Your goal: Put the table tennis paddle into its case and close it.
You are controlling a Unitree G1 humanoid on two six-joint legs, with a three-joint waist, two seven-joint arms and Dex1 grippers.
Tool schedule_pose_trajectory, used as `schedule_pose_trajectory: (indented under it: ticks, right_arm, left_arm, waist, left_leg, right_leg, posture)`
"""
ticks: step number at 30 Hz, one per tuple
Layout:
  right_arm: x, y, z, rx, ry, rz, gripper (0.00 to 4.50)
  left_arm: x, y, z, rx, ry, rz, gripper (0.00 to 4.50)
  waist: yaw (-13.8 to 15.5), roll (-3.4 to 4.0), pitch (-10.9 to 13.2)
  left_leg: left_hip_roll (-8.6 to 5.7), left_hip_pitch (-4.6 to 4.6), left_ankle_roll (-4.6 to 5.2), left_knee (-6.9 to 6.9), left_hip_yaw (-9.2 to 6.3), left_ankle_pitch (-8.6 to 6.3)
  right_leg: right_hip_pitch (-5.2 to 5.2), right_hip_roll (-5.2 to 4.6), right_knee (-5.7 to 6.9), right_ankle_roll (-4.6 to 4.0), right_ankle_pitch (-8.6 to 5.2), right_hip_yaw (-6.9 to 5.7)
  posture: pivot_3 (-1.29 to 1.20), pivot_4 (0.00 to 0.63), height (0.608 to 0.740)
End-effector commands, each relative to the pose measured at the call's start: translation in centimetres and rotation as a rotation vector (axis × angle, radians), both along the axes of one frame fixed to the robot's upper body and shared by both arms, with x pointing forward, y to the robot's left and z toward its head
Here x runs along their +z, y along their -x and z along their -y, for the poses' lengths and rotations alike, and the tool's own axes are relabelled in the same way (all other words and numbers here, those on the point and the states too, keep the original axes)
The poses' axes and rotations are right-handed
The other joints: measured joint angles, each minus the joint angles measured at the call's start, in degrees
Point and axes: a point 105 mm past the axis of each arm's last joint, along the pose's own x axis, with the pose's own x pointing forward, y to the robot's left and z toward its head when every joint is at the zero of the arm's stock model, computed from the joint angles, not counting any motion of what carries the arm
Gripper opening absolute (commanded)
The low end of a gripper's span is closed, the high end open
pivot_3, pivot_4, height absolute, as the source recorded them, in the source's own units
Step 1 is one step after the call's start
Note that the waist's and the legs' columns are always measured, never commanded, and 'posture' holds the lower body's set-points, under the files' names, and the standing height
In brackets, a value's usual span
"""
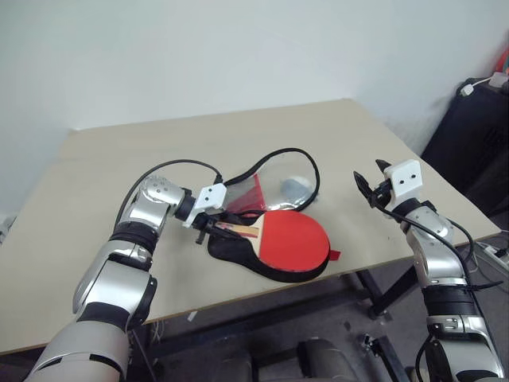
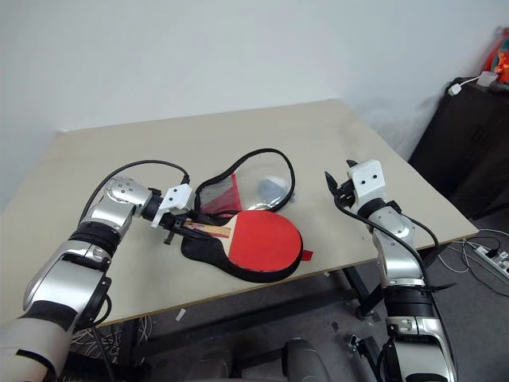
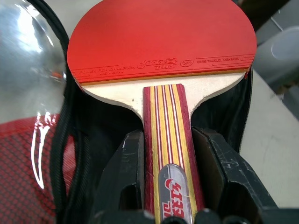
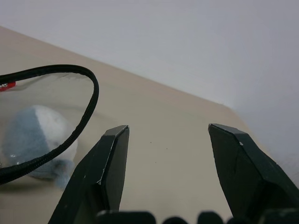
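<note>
The table tennis paddle [image 1: 293,243] is lying red face up on the black half of the case [image 1: 238,248], near the table's [image 1: 95,175] near edge, its striped wooden handle pointing left. The left gripper [image 1: 211,228] is pinching that handle, its black fingers [image 3: 126,172] pressing against both sides of the wood. The case's clear flap [image 1: 274,185] is standing open on the far side of the paddle, its black zipper rim arching upward, and a small grey-white ball [image 1: 295,188] is sitting just behind it, seen through the plastic. A small red tab [image 1: 334,255] is sticking out at the case's right end, close to the table edge. The right gripper [image 1: 371,185] is hovering to the right of the case, its fingers spread and holding nothing, well apart from the flap. The far and left parts of the tabletop are lying bare.
</note>
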Motion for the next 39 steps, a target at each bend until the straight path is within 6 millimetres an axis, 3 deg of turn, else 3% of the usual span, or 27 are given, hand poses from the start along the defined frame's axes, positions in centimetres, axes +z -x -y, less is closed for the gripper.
schedule_pose_trajectory:
  ticks: [1,25,39]
  right_arm:
    - [1.8,0.1,-0.2,0.006,-0.01,0.069,2.94]
    - [1.2,1.7,0.1,-0.007,-0.005,0.055,2.94]
    - [0.8,2.7,-0.2,-0.013,-0.016,0.037,2.94]
  left_arm:
    - [2.0,-0.8,0.1,-0.029,-0.001,0.083,1.17]
    - [1.5,-1.1,1.4,-0.08,-0.019,0.112,1.17]
    - [1.2,-1.4,1.2,-0.057,-0.035,0.122,1.17]
  waist:
    - [0.01,0.0,0.0]
    - [0.08,-0.05,-0.02]
    - [0.18,-0.07,-0.02]
  left_leg:
    - [0.0,0.0,0.0,0.0,0.0,0.0]
    - [-0.04,0.0,0.05,0.18,0.0,-0.03]
    - [-0.05,0.01,0.06,0.25,0.0,-0.03]
  right_leg:
    - [0.0,0.0,0.0,0.0,0.0,0.0]
    - [0.13,0.0,-0.01,0.11,0.06,0.05]
    - [0.17,0.0,-0.01,0.18,0.11,0.08]
  posture:
    - [0.0,0.0,0.74]
    - [0.0,0.0,0.74]
    - [0.0,0.0,0.74]
